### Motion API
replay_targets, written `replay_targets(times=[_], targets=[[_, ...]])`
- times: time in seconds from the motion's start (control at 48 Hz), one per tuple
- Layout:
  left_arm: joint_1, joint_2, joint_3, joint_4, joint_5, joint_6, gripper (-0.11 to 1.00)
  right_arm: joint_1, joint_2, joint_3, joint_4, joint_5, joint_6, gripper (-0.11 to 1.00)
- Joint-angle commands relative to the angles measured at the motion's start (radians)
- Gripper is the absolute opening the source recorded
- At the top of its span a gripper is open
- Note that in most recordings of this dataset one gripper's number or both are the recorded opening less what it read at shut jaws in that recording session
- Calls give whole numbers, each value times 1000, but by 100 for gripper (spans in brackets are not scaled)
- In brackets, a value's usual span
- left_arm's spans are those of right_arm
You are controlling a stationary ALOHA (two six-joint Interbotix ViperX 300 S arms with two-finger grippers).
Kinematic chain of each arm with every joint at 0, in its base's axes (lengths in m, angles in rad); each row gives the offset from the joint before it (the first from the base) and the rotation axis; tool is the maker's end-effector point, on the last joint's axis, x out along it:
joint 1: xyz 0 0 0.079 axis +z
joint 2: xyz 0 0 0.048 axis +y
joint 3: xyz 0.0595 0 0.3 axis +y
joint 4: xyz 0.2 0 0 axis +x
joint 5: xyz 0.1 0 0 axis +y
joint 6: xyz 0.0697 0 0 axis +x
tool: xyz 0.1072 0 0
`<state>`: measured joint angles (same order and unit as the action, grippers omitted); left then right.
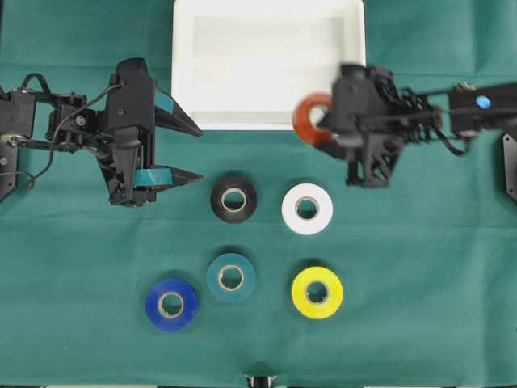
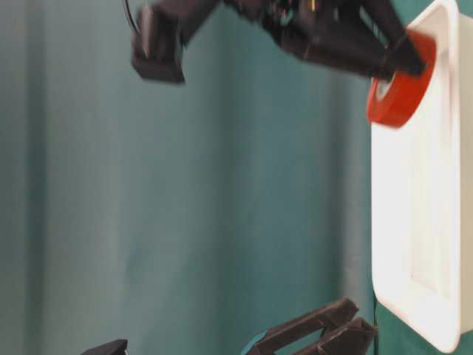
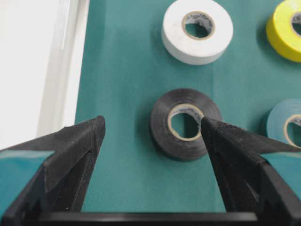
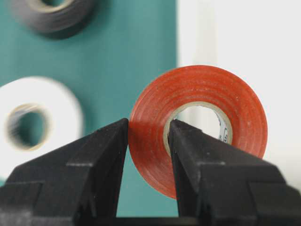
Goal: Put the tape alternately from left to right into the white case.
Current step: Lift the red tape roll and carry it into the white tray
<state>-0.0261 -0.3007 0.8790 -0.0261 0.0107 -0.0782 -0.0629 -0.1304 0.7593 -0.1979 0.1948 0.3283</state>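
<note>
A green cloth (image 1: 404, 323) covers the whole table, and the white case (image 1: 184, 65) sits on it at the far middle edge, its long axis running left to right in the overhead view; its floor shows bare wherever it is visible. The left arm (image 1: 56, 129) lies low along the left side, reaching toward the centre with its gripper slanting down. The right arm (image 1: 452, 117) comes in from the right, raised above the cloth, its hand at the case's near right corner.

The left gripper (image 1: 187, 151) stands wide open with nothing between its fingers (image 3: 77, 141); the black roll (image 1: 234, 199) lies flat just ahead of it and nearest its right-hand finger. The right gripper (image 4: 148, 136) is clenched on the red-orange roll (image 1: 311, 117), one finger outside the wall and one inside the core. That roll hangs tilted, its hole facing more up than sideways, over the rim at the case's near right corner.

Five rolls lie flat on the cloth, holes up, apart from one another. The white roll (image 1: 307, 208) is to the right of the black one. Nearer the front edge lie the blue roll (image 1: 171, 304), the teal roll (image 1: 231, 277) and the yellow roll (image 1: 317, 292), left to right. Nothing stands between the held roll and the case.
</note>
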Motion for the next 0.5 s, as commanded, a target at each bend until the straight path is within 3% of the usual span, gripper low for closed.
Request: replay_targets(times=[0.0, 0.187, 0.479], targets=[[-2, -8, -11, -2, -3, -2, 86, -32, 15, -49, -15, -3, -2, 1], [-2, -8, -11, -2, -5, 0, 86, -84, 80, -109, -40, -5, -6, 1], [-2, -8, -11, -2, -3, 0, 86, -158, 169, -198, -117, -11, -5, 1]])
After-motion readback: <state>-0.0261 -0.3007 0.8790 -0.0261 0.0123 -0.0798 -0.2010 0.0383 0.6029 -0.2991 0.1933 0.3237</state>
